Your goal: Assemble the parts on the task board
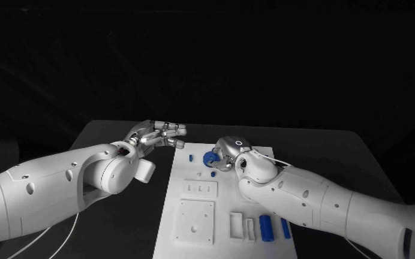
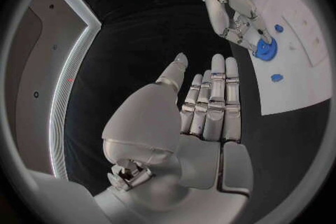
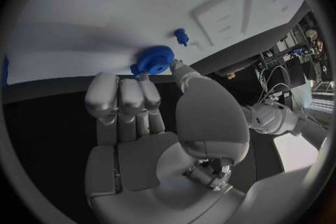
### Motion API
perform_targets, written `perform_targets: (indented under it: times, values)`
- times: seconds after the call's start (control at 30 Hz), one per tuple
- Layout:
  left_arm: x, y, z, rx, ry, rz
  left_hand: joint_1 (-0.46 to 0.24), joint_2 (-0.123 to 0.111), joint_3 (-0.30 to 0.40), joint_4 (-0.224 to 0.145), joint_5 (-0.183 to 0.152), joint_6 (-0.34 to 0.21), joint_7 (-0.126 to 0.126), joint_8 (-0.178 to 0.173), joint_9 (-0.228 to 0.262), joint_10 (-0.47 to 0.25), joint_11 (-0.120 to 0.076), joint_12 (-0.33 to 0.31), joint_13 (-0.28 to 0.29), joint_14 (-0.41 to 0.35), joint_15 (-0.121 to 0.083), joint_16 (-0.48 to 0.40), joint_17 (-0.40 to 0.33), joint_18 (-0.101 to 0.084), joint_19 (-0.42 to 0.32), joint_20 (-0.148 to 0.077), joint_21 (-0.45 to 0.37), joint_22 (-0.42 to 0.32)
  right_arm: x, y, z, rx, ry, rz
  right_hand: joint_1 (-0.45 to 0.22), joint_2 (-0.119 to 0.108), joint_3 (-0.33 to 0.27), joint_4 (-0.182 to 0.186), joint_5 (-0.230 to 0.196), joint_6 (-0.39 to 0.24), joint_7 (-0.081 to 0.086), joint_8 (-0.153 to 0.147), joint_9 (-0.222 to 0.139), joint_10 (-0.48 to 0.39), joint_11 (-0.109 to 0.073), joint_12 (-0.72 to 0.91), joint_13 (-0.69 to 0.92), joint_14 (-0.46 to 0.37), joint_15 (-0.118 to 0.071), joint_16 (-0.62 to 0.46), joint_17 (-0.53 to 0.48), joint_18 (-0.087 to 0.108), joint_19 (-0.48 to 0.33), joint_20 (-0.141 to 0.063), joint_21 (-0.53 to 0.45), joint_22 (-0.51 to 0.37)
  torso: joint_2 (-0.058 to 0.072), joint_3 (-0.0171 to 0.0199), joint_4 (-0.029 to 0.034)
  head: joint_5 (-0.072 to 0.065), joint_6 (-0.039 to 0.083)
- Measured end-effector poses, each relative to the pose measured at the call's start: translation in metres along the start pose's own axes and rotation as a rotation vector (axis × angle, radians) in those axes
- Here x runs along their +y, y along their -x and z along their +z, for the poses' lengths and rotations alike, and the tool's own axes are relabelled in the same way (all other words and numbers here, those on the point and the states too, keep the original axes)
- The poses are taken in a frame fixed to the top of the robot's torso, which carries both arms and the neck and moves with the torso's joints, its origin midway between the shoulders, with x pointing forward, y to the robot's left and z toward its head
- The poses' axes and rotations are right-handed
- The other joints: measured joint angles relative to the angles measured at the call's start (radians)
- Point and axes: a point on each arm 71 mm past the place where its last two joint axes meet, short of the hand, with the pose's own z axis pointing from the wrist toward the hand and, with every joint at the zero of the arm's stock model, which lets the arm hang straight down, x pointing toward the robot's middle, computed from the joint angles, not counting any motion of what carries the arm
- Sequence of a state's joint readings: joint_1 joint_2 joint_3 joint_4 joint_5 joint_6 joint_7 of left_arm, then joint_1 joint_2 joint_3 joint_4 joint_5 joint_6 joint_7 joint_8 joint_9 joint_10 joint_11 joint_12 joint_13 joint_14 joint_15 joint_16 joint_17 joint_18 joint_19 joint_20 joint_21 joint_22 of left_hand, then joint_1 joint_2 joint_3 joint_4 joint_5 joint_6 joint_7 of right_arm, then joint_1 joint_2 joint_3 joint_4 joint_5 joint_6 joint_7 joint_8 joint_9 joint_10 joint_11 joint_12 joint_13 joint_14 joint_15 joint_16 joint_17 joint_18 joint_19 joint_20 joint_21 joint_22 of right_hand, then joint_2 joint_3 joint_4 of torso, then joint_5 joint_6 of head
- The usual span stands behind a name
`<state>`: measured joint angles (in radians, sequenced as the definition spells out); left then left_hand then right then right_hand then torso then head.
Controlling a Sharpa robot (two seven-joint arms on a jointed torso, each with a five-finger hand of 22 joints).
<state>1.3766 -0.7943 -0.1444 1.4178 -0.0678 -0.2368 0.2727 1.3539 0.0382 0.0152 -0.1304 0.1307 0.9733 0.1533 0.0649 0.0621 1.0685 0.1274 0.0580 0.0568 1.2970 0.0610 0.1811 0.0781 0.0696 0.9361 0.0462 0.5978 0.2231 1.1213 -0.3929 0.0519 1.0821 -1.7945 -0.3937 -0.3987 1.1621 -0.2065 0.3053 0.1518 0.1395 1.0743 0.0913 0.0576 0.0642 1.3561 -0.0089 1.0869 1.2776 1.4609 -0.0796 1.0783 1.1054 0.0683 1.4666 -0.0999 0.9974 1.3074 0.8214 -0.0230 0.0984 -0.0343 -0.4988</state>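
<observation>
R hand (image 1: 232, 154): fingers pinch blue gear (image 1: 210, 159) nr task board (image 1: 226, 211) far edge | L hand (image 1: 158, 135): fingers straight, together, holding nothing, off board's L edge

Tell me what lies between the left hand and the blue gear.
Mostly white task board, with a small blue part on it; the right hand grips the blue gear. The left hand holds nothing, per the left wrist view.

We found the black table (image 1: 337, 151) lying under the left hand (image 1: 160, 134), and its far edge ran just beyond that hand's fingertips. Well behind the hand, below its arm, we noted thin white cables (image 1: 35, 239) trailing over the table's near corner.
</observation>
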Motion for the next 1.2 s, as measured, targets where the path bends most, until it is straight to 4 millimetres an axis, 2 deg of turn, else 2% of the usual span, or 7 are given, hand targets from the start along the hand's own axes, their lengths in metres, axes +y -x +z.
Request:
perform_targets:
  times: [0.5,0.77,0.83,0.93,1.03,1.1,1.2]
  values:
    - [0.001,0.005,0.002,-0.011,0.0,0.007,0.0,0.0,0.0,0.0,0.0,0.0,0.0,0.0,0.0,0.0,0.0,0.0,0.0,0.0,0.0,0.0,0.0,0.0,0.0,0.0,0.0,-0.002,-0.016,0.0,-0.01,0.013,-0.021,0.005,-0.003,-0.003,0.0,0.0,0.004,0.003,-0.003,0.001,0.001,0.0,0.0,0.0,0.0,0.0,0.0,0.0,0.0,0.0,0.0,0.0,0.0,0.0,0.001,0.0004,-0.0007,-0.003,-0.001]
    - [0.001,0.008,0.001,-0.017,0.0,0.009,0.0,0.0,0.0,0.0,0.0,0.0,0.0,0.0,0.0,0.0,0.0,0.0,0.0,0.0,0.0,0.0,0.0,0.0,0.0,0.0,0.0,-0.001,-0.031,0.018,-0.018,-0.027,-0.034,0.033,-0.003,-0.004,0.003,0.002,-0.001,0.003,-0.003,0.001,0.001,0.0,0.0,0.0,0.0,0.0,0.0,0.0,0.0,0.0,0.0,0.0,0.0,0.0,0.0,0.001,-0.0019,-0.003,0.004]
    - [0.001,0.009,0.0,-0.019,0.001,0.009,0.0,0.0,0.0,0.0,0.0,0.0,0.0,0.0,0.0,0.0,0.0,0.0,0.0,0.0,0.0,0.0,0.0,0.0,0.0,0.0,0.0,-0.001,-0.038,0.026,-0.02,-0.047,-0.041,0.046,0.007,-0.014,0.01,-0.004,-0.011,0.003,-0.003,0.001,0.002,0.0,0.0,0.0,0.0,0.0,0.0,0.0,0.001,0.0,0.0,0.0,0.0,0.0,0.0,0.0012,-0.0026,-0.003,0.006]
    - [0.001,0.01,-0.001,-0.023,0.001,0.01,0.0,0.0,0.0,0.0,0.0,0.0,0.0,0.0,0.0,0.0,0.0,0.0,0.0,0.0,0.0,0.0,0.0,0.0,0.0,0.0,0.0,-0.001,-0.053,0.041,-0.024,-0.076,-0.057,0.066,0.05,-0.009,0.007,-0.03,-0.023,0.003,-0.003,0.001,0.002,0.0,0.0,0.0,0.0,0.0,0.0,0.0,-0.001,0.0,0.0,0.0,0.0,0.0,0.0,0.0021,-0.0042,-0.005,0.009]
    - [0.001,0.012,-0.001,-0.026,0.001,0.011,0.0,0.0,0.0,0.0,0.0,0.0,0.0,0.0,0.0,0.0,0.0,0.0,0.0,0.0,0.0,0.0,0.0,0.0,0.0,0.0,0.0,-0.002,-0.071,0.055,-0.027,-0.099,-0.067,0.092,0.092,-0.001,0.004,-0.072,-0.027,0.003,-0.003,0.001,0.002,0.0,0.0,0.0,0.0,0.0,0.0,0.0,-0.007,0.0,0.0,0.0,0.0,0.0,-0.001,0.0043,-0.0078,-0.005,0.012]
    - [0.001,0.013,-0.002,-0.027,0.001,0.011,0.0,0.0,0.0,0.0,0.0,0.0,0.0,0.0,0.0,0.0,0.0,0.0,0.0,0.0,0.0,0.0,0.0,0.0,0.0,0.0,0.0,-0.003,-0.083,0.062,-0.03,-0.106,-0.067,0.108,0.105,0.004,-0.002,-0.093,-0.01,0.0,0.0,0.001,0.001,-0.004,0.004,0.0,-0.002,0.0,0.0,-0.003,-0.01,0.0,0.0,0.0,-0.006,0.0,-0.001,0.0059,-0.01,-0.004,0.013]
    - [0.001,0.013,-0.002,-0.028,0.001,0.011,0.0,0.0,0.0,0.0,0.0,0.0,0.0,0.0,0.0,0.0,0.0,0.0,0.0,0.0,0.0,0.0,0.0,0.0,0.0,0.0,0.0,-0.003,-0.104,0.07,-0.035,-0.103,-0.067,0.135,0.111,0.011,-0.08,-0.101,0.029,-0.003,0.003,0.001,0.001,-0.006,0.006,0.0,-0.007,-0.003,0.003,-0.016,-0.018,0.0,0.0,0.0,-0.018,0.0,-0.002,0.0089,-0.0138,-0.004,0.014]
